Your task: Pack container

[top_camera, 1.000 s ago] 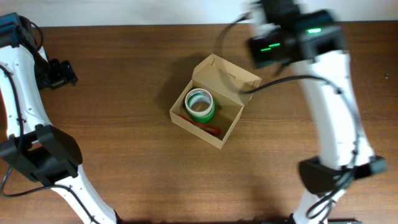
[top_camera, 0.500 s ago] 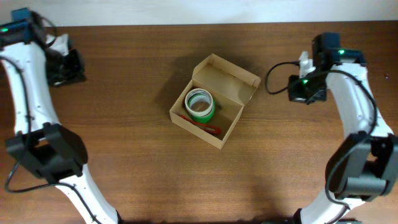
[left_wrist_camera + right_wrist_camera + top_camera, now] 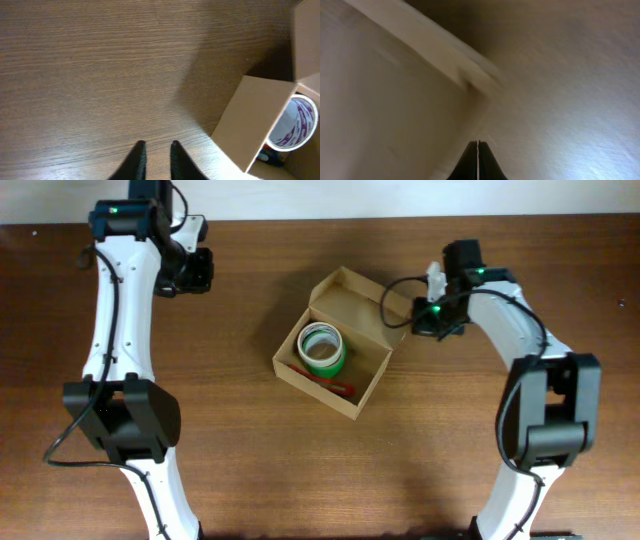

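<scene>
The container point(image 3: 368, 366), a tan cardboard box, sits open mid-table with its lid flap point(image 3: 365, 302) standing up at the far right side. Inside it lie a green-sided tape roll point(image 3: 322, 348) and a red item point(image 3: 338, 387). My left gripper point(image 3: 203, 270) hovers over bare table left of the box, its jaws a narrow gap apart with nothing between them point(image 3: 156, 145). The left wrist view shows the box wall point(image 3: 252, 120) and the tape roll point(image 3: 294, 124) at the right. My right gripper point(image 3: 418, 320) is shut and empty point(image 3: 478, 142), close against the blurred cardboard flap point(image 3: 385, 110).
The brown wooden table point(image 3: 230, 440) spreads around the box. Both white arms reach in from the near edge and arch over the table's left and right sides. A pale wall edge runs along the far side of the table.
Both arms have swung in toward the box. The right gripper came to the lid flap and shut. The left jaws went from wide to a narrow gap.
</scene>
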Robot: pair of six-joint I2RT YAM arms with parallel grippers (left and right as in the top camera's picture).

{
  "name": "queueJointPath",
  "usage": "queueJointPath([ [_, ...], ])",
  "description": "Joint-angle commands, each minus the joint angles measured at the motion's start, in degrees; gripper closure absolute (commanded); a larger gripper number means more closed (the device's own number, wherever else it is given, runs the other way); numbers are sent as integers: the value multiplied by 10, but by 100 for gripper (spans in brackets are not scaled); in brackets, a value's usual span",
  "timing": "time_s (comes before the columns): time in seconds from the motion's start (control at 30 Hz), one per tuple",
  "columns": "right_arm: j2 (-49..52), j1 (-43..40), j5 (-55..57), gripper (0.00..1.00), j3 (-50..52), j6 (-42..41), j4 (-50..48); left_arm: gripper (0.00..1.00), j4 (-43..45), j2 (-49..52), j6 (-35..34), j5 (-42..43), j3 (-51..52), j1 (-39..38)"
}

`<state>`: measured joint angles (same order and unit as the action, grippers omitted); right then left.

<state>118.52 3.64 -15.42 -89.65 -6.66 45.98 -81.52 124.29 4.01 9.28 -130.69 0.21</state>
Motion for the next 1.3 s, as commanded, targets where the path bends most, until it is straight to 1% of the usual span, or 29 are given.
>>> queueJointPath([
  [0.0, 19, 22, -74, 96, 3, -14, -53, 77, 1, 5, 8, -8, 2, -7],
  [0.13, 24, 41, -86, 96, 3, -25, -116, 77, 0, 5, 8, -8, 2, -8],
  [0.23, 24, 48, -87, 96, 3, -24, -135, 77, 3, 6, 8, -8, 2, -8],
  [0.33, 24, 51, -141, 96, 3, 25, -161, 77, 8, 13, 3, -7, 2, -8],
  [0.43, 24, 49, -156, 96, -1, 35, -169, 77, 11, 28, -14, -1, 2, -8],
  [0.53, 24, 39, -150, 96, -2, 34, -162, 77, 16, 56, -24, 29, 2, -8],
  [0.6, 24, 29, -133, 96, -2, 34, -145, 79, 20, 84, -33, 56, 2, -8],
  [0.67, 24, 18, -106, 96, -2, 32, -120, 85, 21, 111, -34, 87, 2, -8],
  [0.7, 24, 12, -94, 96, -2, 32, -105, 92, 23, 130, -34, 107, 2, -8],
  [0.73, 24, 7, -91, 96, -2, 32, -95, 98, 25, 141, -34, 121, 2, -8],
  [0.83, 24, -10, -92, 96, -2, 23, -69, 98, 38, 178, -47, 182, 2, -8],
  [0.97, 29, -31, -111, 96, -1, -49, -54, 99, 81, 209, -59, 294, 2, -8],
  [1.13, 58, -49, -249, 96, -1, -105, -59, 98, 153, 232, -107, 409, 2, -5],
  [1.27, 88, -53, -349, 96, -2, -150, -93, 98, 194, 256, -150, 469, 2, -5],
])
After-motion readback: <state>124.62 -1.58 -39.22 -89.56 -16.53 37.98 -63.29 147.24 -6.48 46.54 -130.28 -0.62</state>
